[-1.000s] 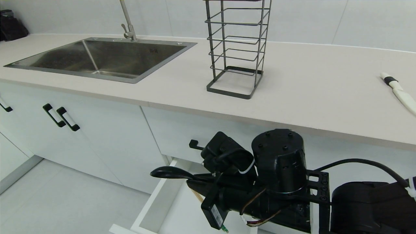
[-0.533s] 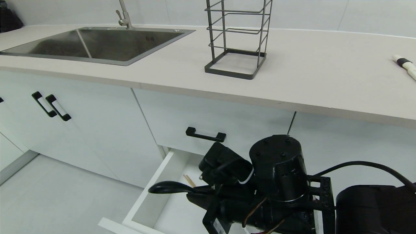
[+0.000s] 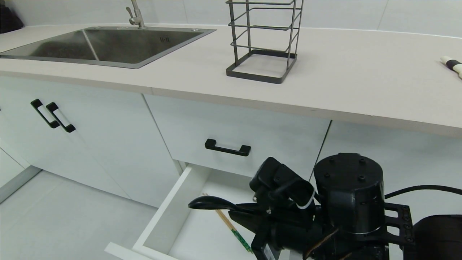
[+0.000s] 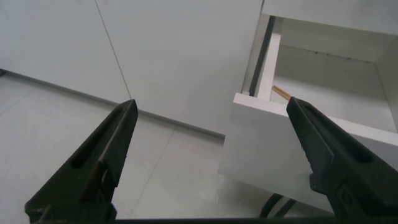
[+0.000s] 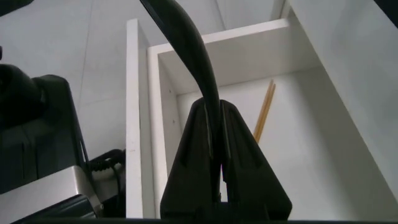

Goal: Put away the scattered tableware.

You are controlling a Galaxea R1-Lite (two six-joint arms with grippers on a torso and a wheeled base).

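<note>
Spoon, clenched in my right fingers, has swung right over the open drawer holding chopsticks, ready, I judge, to drop.

Counting in view: one black spoon, two chopsticks, one open drawer, one wire rack, one white-handled utensil, one sink.

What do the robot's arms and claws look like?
The right arm is matte black: a drum-shaped joint dotted with screw holes, a bracket with a row of holes, a black cable and a white cable tie. The right claw is a black wedge. The left claw has two long, tapering black fingers.
</note>
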